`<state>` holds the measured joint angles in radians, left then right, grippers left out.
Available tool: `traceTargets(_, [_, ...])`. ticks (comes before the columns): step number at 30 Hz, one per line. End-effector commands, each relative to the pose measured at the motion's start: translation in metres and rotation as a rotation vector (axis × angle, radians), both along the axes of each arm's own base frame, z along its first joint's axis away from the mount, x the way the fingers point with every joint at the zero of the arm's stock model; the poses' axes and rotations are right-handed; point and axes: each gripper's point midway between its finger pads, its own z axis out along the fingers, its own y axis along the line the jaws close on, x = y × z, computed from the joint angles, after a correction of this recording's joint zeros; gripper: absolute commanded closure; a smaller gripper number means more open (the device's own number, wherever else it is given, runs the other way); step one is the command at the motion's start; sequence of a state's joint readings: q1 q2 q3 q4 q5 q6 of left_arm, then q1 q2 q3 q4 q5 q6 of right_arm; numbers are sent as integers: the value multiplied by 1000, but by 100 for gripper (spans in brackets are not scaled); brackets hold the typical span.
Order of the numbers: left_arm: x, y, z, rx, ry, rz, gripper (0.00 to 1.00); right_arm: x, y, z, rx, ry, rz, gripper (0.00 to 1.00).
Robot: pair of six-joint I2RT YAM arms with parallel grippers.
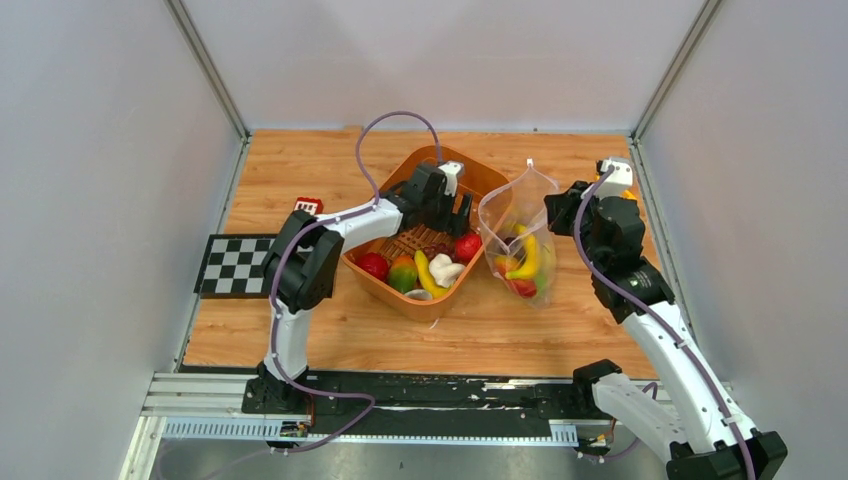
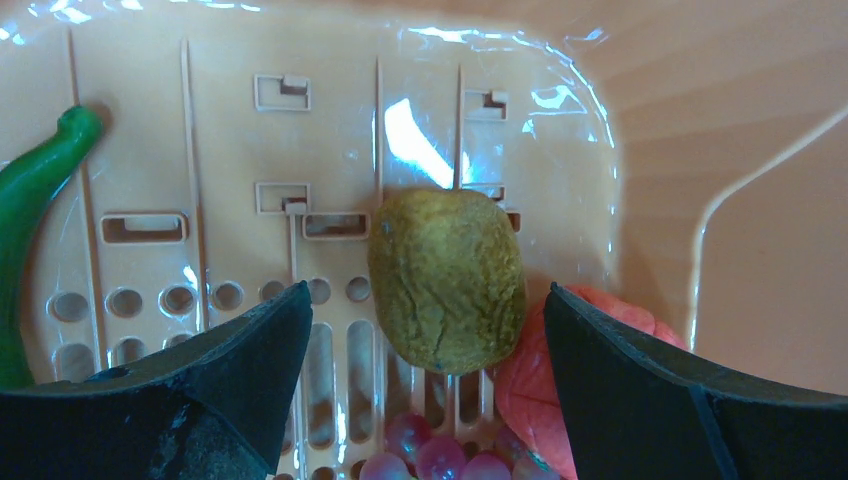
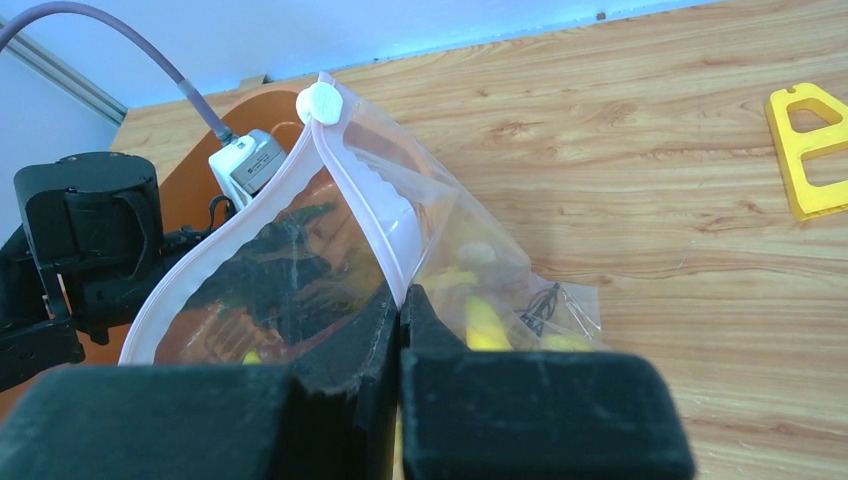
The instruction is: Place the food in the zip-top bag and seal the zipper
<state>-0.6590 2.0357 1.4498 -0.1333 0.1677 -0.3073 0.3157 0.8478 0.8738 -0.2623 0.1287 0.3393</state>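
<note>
Over the table in the top view, the orange basket (image 1: 400,298) sits at centre with the zip-top bag (image 1: 508,215) just beside it at 3 o'clock, standing up with its mouth held open. Some food is already in the bag, a yellow banana (image 1: 529,260) plus red bits low down. More is left in the basket: two red fruits, mango (image 1: 403,273), a second banana and a white mushroom (image 1: 445,268). So the step looks like mid-loading, picking the next piece; sealing not started. The left gripper (image 1: 457,212) is dipped into the basket's 1 o'clock corner, and the right gripper (image 1: 558,212) is at the bag's 3 o'clock edge. Left wrist view: left gripper (image 2: 428,300) spread wide, nothing held, black fingers (image 2: 250,360) at either side of a kiwi (image 2: 447,280) lying on the slotted basket floor, gaps showing on both sides, no contact that I can see. Grapes (image 2: 440,462) at the kiwi's 6 o'clock, a red-orange piece (image 2: 530,390) touching it at 4 o'clock, a green curved piece (image 2: 30,200) off at 9 o'clock. Next move likely needs a drop onto the kiwi and a squeeze, keeping the right-hand finger clear of the red-orange piece. Right wrist view: right gripper (image 3: 400,310) clenched tight on the bag's mouth edge, pinching the pinkish zipper (image 3: 365,215) strip. The white slider (image 3: 322,102) is at 12 o'clock at the top of the mouth, yellow food visible through the film. A yellow flat piece (image 3: 808,150) lies on the wood at 2 o'clock, well apart.
</note>
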Motion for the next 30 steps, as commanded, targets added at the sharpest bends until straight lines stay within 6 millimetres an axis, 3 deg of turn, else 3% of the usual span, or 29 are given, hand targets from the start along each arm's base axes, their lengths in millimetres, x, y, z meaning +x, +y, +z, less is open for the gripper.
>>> traceTargets(1, [-2, 2, 40, -41, -85, -17, 5, 5, 4, 17, 33, -57, 11, 100])
traceTargets(3, [3, 5, 42, -30, -108, 5, 3, 6, 5, 16, 38, -58, 15, 100])
traceTargets(6, [7, 4, 26, 9, -79, 9, 5, 5, 8, 16, 50, -61, 28, 100])
traceTargets(10, [8, -11, 10, -11, -80, 20, 10, 5, 10, 13, 63, -53, 35, 100])
traceTargets(13, [8, -12, 3, -3, -77, 42, 17, 4, 11, 13, 68, -48, 40, 100])
traceTargets(17, [12, -7, 10, 6, -113, 64, 40, 1, 12, 15, 70, -55, 53, 100])
traceTargets(19, [13, -6, 12, 10, -116, 69, 46, -1, 12, 17, 74, -61, 56, 100])
traceTargets(22, [10, -3, 32, -10, -137, 73, 56, -5, 12, 19, 80, -71, 60, 100])
traceTargets(30, [-6, 32, 120, -35, -286, 134, 53, -10, 14, 17, 89, -60, 76, 100])
